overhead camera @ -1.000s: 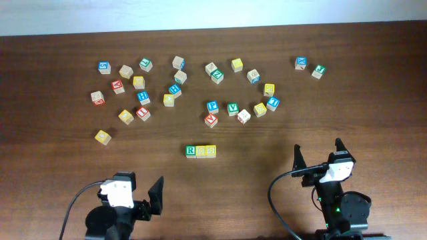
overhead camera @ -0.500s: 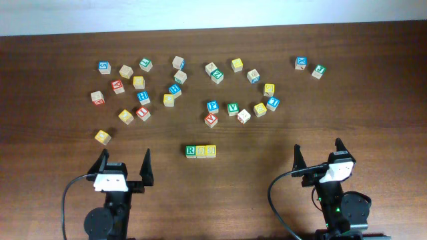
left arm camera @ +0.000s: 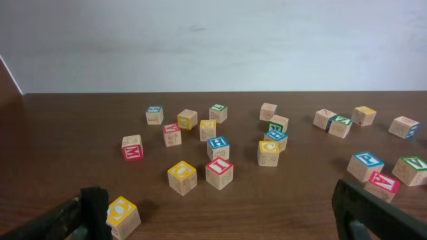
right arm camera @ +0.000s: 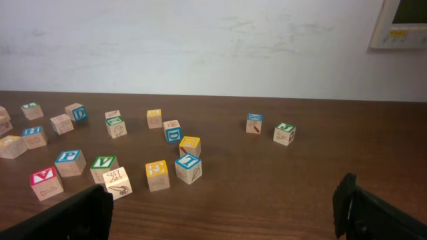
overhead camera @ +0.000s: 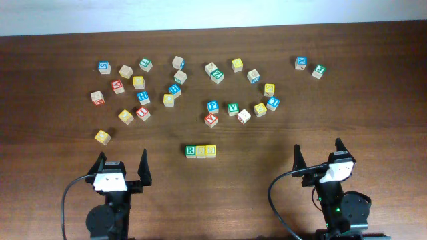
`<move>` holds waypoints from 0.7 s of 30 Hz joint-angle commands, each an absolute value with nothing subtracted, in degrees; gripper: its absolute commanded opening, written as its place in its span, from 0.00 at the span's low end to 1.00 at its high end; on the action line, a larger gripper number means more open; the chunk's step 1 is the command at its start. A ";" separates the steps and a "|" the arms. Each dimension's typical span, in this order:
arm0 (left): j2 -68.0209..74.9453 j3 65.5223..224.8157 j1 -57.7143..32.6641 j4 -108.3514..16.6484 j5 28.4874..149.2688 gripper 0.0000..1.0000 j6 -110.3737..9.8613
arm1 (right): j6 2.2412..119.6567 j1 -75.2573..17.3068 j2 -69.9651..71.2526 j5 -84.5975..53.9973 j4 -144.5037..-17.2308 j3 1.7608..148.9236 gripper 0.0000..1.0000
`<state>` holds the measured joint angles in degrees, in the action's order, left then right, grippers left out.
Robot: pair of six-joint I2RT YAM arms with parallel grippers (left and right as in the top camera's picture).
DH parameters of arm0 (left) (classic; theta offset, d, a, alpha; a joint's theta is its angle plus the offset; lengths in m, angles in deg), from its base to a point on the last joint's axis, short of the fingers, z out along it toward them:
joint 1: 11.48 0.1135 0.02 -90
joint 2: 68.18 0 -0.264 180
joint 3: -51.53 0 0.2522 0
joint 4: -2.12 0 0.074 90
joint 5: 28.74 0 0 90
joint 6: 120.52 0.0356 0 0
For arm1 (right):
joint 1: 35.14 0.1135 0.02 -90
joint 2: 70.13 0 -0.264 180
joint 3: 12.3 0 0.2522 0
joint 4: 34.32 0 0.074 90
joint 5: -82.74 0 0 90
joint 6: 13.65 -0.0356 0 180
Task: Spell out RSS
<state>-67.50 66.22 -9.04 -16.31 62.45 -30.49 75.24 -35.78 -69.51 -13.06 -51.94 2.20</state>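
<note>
Three letter cubes stand touching in a row near the table's front centre in the overhead view: a green-bordered R cube (overhead camera: 191, 151), then two yellow-faced cubes (overhead camera: 201, 151) (overhead camera: 211, 151) with faint letters. My left gripper (overhead camera: 122, 168) is open and empty, down left of the row. My right gripper (overhead camera: 319, 157) is open and empty, right of the row. The row is out of both wrist views. Both wrist views show wide-open fingers with bare table between them: the left gripper (left arm camera: 220, 217) and the right gripper (right arm camera: 223, 213).
Many other letter cubes lie scattered across the far half of the table (overhead camera: 267, 193). A yellow cube (overhead camera: 102, 137) (left arm camera: 122, 215) sits just ahead of the left gripper's left finger. The green V cube (overhead camera: 233, 108) (right arm camera: 104, 166) lies among the middle cluster.
The left arm swung from a turned, tucked pose to face straight forward with its fingers spread. The right arm and the cubes have not moved.
</note>
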 commanded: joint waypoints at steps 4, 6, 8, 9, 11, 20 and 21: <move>-67.89 65.76 -8.65 -16.44 61.47 0.99 -30.07 | 75.51 -35.48 -69.94 -12.99 -52.16 1.78 0.98; -67.89 65.76 -8.65 -16.40 61.45 0.99 -30.05 | 75.51 -35.48 -69.94 -12.99 -52.16 1.78 0.98; -67.89 65.76 -8.65 -16.40 61.45 0.99 -30.03 | 75.51 -35.48 -69.94 -12.97 -52.16 1.78 0.98; -67.89 65.76 -8.65 -16.40 61.45 0.99 -30.05 | 75.51 -35.48 -69.94 -12.99 -52.18 1.78 0.98; -67.89 65.76 -8.65 -16.40 61.45 0.99 -30.03 | 75.51 -35.48 -69.94 -12.99 -52.16 1.78 0.98; -67.89 65.76 -8.65 -16.40 61.45 0.99 -30.05 | 75.51 -35.48 -69.94 -12.97 -52.16 1.78 0.98; -67.89 65.76 -8.65 -16.40 61.45 0.99 -30.05 | 75.51 -35.46 -69.94 -12.99 -52.18 1.78 0.98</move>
<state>-67.50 66.22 -9.04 -16.33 62.26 -30.49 75.29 -35.78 -69.51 -13.08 -51.94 2.20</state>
